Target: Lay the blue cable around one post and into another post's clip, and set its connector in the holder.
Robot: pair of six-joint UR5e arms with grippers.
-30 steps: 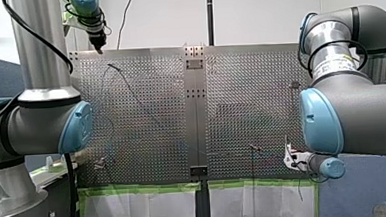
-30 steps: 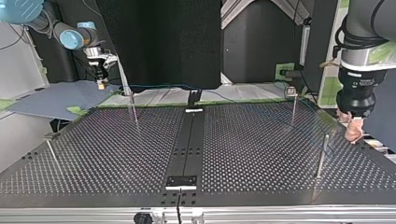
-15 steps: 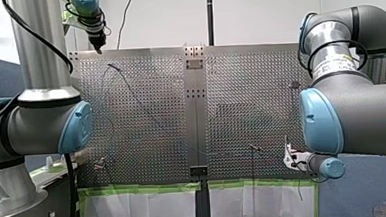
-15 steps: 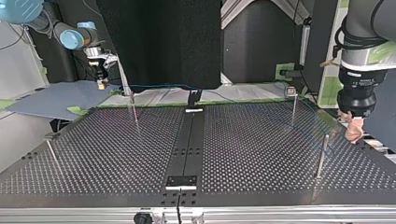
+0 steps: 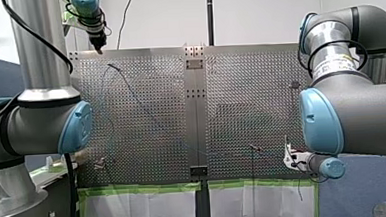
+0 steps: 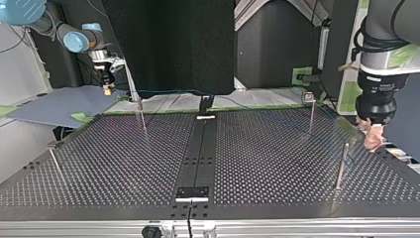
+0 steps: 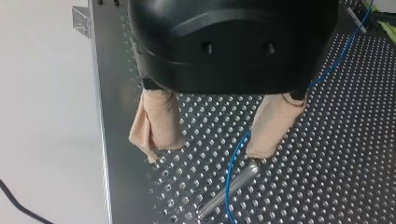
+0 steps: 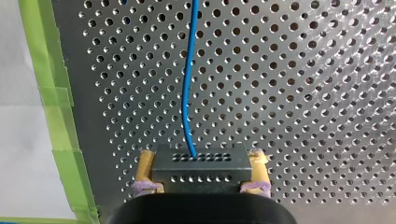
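Observation:
In the right wrist view my right gripper (image 8: 201, 179) is shut on the black connector block (image 8: 201, 164). The blue cable (image 8: 188, 88) runs straight ahead from the block over the perforated plate. In the top view this gripper (image 6: 106, 89) hangs just off the table's far left corner. The cable (image 6: 168, 91) stretches along the far edge toward a post (image 6: 311, 111). My left gripper (image 7: 212, 140) stands open with beige pads (image 7: 156, 123). The cable (image 7: 233, 163) passes one pad and lies against a metal post (image 7: 229, 186) just ahead. In the top view it (image 6: 372, 140) hovers beside the right-hand post (image 6: 341, 166).
Thin posts stand at the top view's left (image 6: 54, 158) and far left (image 6: 141, 111). A dark centre strip carries a small black plate (image 6: 193, 192) near the front edge. Green tape (image 8: 51, 98) lines the plate's edge beside my right gripper.
My left arm has edged slightly to the left in the top view. My right gripper and the cable look unmoved.

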